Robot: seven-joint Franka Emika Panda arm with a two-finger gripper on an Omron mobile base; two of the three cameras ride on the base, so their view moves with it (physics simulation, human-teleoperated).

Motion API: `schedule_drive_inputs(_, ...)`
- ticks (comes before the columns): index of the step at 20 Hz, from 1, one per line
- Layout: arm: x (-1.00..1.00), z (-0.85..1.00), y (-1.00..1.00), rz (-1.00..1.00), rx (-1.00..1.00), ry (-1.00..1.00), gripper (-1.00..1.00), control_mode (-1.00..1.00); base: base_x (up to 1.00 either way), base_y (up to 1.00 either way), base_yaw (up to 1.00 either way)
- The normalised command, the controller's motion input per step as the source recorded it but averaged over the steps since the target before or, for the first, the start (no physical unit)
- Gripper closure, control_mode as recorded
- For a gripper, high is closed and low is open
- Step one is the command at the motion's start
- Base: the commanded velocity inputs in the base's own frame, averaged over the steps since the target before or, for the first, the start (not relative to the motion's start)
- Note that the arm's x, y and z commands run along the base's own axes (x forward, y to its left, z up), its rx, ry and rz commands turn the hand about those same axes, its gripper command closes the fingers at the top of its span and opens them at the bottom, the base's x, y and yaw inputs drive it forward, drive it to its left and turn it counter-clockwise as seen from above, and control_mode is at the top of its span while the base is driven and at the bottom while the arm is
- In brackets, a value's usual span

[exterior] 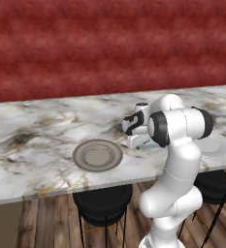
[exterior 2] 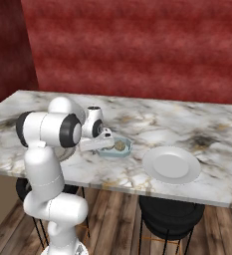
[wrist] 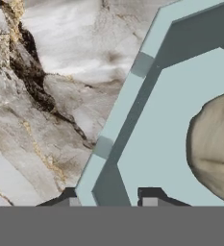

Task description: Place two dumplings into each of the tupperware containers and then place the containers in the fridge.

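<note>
The robot's claw point(wrist: 107, 202) is down at the edge of a light-blue container point(wrist: 180, 120) on the marble counter point(exterior: 37, 126). In the hand view the two dark fingertips point(wrist: 149, 196) stand one on each side of the container's wall, close together, so the claw looks like it is pinching the rim. It seems the filling part is done for this container, and the step now is picking it up to carry it to the fridge. Next the arm should lift gently and keep the container flat, or the food may roll out. The hand view shows the rim between the tips and one tan dumpling point(wrist: 214, 149) lying inside, very close up. The right base view shows the same container point(exterior 2: 125, 150) from farther off, with a dumpling point(exterior 2: 119, 146) in it, just beside the hand and near the counter's front edge, and a round white plate point(exterior 2: 171, 165) to one side. I cannot tell if a second dumpling is in there. The left base view shows a round grey-brown plate point(exterior: 98, 155) on the counter, and the arm hides most of the container there.
</note>
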Motion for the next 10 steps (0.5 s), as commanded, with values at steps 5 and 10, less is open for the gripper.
schedule_drive_inputs(5, 0.0, 0.0, 0.0, 0.0, 0.0, 0.0, 1.0, -1.0, 0.0, 0.0, 0.0)
schedule_drive_inputs(10, -0.03, 0.13, -0.21, 0.09, 0.0, -0.02, 1.0, -1.0, 0.0, 0.0, 0.0)
